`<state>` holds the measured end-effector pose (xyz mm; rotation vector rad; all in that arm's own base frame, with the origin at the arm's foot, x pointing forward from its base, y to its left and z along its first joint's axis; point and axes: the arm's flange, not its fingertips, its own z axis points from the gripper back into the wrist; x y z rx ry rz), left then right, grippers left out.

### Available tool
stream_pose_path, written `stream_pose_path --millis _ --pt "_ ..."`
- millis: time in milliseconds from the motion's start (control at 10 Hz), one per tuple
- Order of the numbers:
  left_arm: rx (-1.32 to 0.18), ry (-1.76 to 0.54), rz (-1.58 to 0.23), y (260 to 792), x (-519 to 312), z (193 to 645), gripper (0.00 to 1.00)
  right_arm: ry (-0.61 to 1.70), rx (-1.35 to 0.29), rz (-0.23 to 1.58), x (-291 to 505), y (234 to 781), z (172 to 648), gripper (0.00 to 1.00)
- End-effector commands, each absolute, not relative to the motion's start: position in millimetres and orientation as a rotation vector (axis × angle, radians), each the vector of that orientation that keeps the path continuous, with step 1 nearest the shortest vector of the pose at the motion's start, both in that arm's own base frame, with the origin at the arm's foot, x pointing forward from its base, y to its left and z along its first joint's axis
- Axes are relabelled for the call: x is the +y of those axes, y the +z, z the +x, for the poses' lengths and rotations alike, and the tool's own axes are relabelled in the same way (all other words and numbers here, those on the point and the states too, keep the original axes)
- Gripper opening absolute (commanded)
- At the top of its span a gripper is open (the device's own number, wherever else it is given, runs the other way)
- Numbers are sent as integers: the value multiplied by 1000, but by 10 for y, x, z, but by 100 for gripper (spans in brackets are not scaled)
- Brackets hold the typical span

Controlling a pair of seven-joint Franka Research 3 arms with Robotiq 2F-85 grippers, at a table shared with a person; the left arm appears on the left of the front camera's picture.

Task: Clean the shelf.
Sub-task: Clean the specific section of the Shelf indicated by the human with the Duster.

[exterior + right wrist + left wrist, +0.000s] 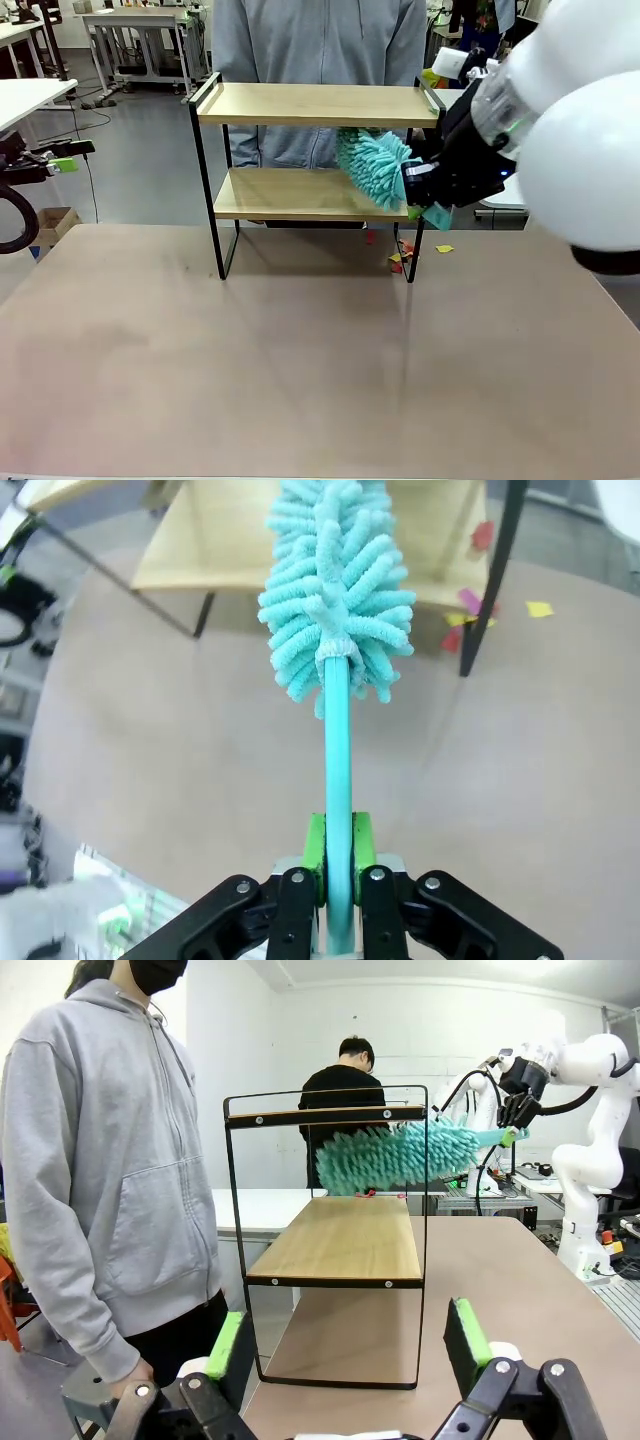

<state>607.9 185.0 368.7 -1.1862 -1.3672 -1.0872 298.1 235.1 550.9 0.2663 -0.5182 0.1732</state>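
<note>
Right fingers [314,842] clamp the duster [330,610] handle so its head reaches between the shelf [300,103] boards from three o'clock; left fingers [466,1332] stand apart.

I have the shelf [300,103] on the table's [300,370] far side, a person [320,40] just behind it. The duster [372,165] reaches between its boards at the right end; scraps [402,258] lie by the right legs

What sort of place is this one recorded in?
Most likely a robotics lab: white workbenches stand behind on a grey floor with trailing cables, and the right gripper holds a teal duster at a small shelf on a table, a person standing by.
</note>
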Motion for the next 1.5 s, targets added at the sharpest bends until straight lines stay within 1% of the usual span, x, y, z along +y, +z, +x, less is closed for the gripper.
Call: stream_pose_path --millis 0,300,600,800,1100,1400 --pt "-1366 -1098 -1184 3719 1842 6063 100 336 -395 357 2032 5608 2861 13" --pt "-1366 -1098 -1184 3719 1842 6063 100 547 -234 427 1752 5678 2714 13" --pt "-1366 -1098 -1184 3719 1842 6063 100 719 -84 350 1429 5617 2548 13" --pt "-1366 -1098 -1184 3719 1842 6063 100 808 6 340 1116 5590 2459 13" --pt "-1366 -1098 -1184 3719 1842 6063 100 877 76 383 532 5563 2521 13" --pt "-1366 -1098 -1184 3719 1842 6063 100 908 53 457 224 5531 2630 13"
